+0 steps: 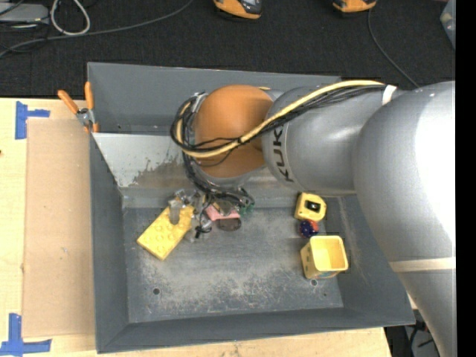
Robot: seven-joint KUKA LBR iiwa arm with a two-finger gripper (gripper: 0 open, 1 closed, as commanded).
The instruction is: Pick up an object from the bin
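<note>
Nearest, toward the front right corner of the bin, you have a yellow open-topped cup. Further in are a small blue-and-red piece and a yellow block with a dark face. Left of centre lies a flat yellow studded brick. The gripper is down at its far end, beside a pink piece. Claw released or clenched: you cannot tell.

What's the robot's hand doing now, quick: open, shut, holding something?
Hand: cannot be told. It sits low in the bin, just by a flat yellow brick and a small pink thing.
</note>
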